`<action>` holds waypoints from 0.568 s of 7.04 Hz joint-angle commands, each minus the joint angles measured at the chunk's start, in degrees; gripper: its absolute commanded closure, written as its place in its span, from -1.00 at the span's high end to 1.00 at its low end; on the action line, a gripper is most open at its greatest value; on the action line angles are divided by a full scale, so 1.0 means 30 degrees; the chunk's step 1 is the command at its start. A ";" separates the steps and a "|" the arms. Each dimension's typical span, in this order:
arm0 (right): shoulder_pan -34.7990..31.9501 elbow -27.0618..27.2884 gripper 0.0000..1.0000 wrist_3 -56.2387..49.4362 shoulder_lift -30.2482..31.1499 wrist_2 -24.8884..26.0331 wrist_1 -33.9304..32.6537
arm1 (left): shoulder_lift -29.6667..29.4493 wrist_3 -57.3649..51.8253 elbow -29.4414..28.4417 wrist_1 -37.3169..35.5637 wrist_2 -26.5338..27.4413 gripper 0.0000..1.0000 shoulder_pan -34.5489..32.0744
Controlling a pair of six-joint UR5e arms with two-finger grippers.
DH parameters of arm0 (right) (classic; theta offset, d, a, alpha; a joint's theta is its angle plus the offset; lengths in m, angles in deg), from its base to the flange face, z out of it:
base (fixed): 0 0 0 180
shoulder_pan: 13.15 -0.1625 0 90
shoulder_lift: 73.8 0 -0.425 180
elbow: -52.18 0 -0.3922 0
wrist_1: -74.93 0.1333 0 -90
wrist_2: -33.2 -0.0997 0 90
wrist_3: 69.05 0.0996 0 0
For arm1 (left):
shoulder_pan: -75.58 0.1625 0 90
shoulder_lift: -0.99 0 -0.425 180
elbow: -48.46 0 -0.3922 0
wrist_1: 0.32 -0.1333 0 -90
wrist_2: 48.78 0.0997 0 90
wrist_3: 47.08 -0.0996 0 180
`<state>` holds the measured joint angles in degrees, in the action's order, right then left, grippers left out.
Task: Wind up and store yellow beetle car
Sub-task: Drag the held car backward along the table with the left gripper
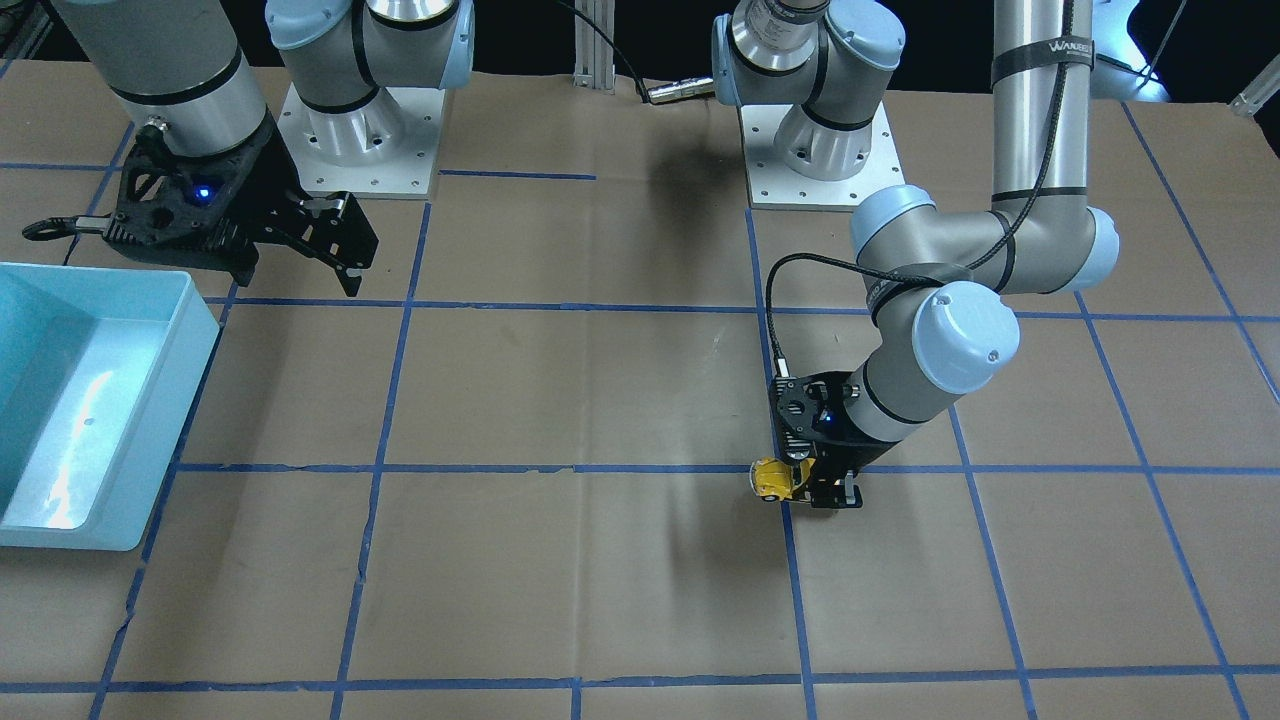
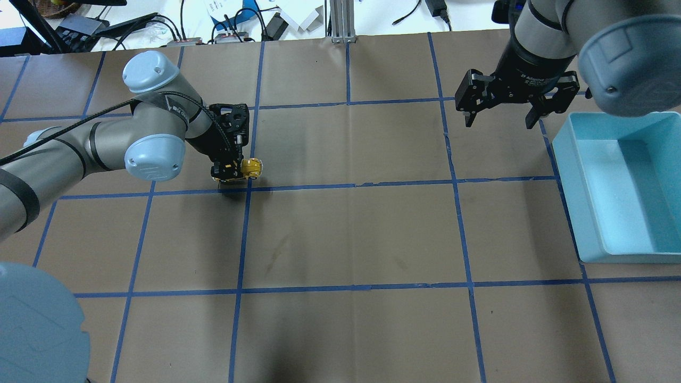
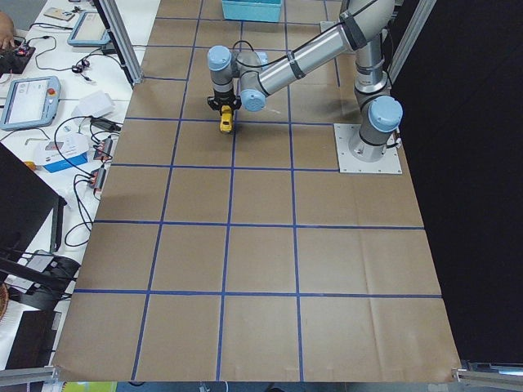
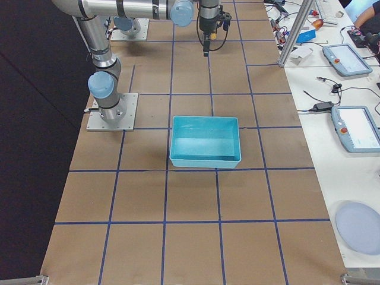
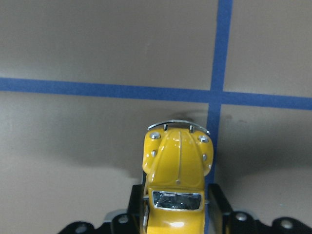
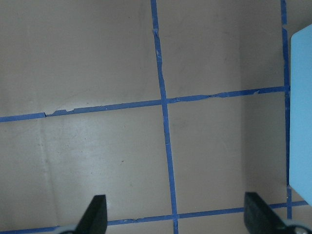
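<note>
The yellow beetle car point(image 5: 178, 180) hangs low over the counter point(image 2: 351, 234), well over on the robot's left side, with its nose pointing at a crossing of blue tape lines. One tape line runs alongside it and another passes just ahead of its front bumper. Its wheels are clear of the paper. The left gripper point(image 2: 230, 174) has its fingers point(image 5: 217, 204) closed against the car's flanks at the rear half, leaving the bonnet and bumper sticking out free.

A wide stretch of brown, tape-gridded counter lies between the car and the blue bin point(image 2: 572, 186), which stands well apart at the robot's right end, its open top up. The right gripper point(image 2: 499, 121) hovers just beside the bin's far corner, its fingers point(image 6: 95, 217) spread wide with only counter between them.
</note>
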<state>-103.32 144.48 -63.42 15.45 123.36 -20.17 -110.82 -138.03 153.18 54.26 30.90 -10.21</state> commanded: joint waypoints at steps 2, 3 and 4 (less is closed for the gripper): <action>-0.0032 -0.0065 1.00 -0.0150 0.0016 0.0037 0.0061 | -0.0140 -0.0592 -0.0128 0.0702 -0.0052 -0.49 -0.0465; -0.0032 -0.0036 1.00 -0.0209 0.0016 0.0008 0.0061 | -0.0549 -0.0649 -0.0130 0.0760 0.1025 -0.49 -0.0494; -0.0032 -0.0007 1.00 -0.0239 0.0016 0.0037 0.0061 | -0.0640 -0.0679 -0.0160 0.0732 0.1035 -0.49 -0.0494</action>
<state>-103.41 144.35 -63.96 15.51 123.42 -20.00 -112.06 -139.91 152.82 56.42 32.90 -11.64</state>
